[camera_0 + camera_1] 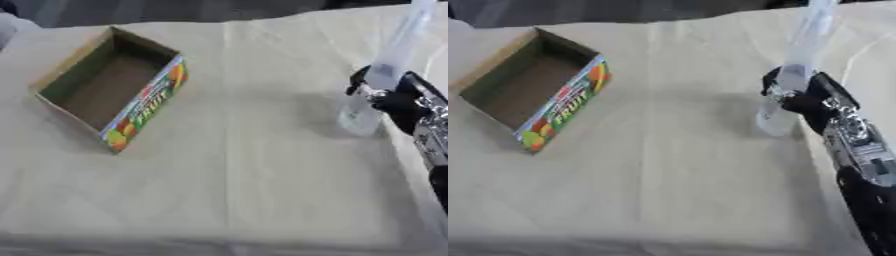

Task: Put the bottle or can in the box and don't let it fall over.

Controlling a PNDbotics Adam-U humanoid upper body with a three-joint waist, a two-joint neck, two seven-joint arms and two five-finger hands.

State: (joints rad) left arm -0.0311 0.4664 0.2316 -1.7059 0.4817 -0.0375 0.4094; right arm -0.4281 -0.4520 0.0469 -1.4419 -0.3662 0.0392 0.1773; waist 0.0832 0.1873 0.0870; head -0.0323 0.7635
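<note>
A tall clear plastic bottle (394,55) stands at the right of the cloth-covered table, its top reaching the upper edge of the view and its base (776,120) on or just above the cloth. My right hand (811,97) comes in from the lower right, its fingers curled round the bottle's lower half. An open cardboard box (109,85) with a colourful fruit-print side lies at the upper left, with nothing inside. The left hand shows in neither view.
A beige cloth (227,175) with fold creases covers the table. Dark shapes run along the far edge at the top. A wide stretch of cloth lies between the bottle and the box.
</note>
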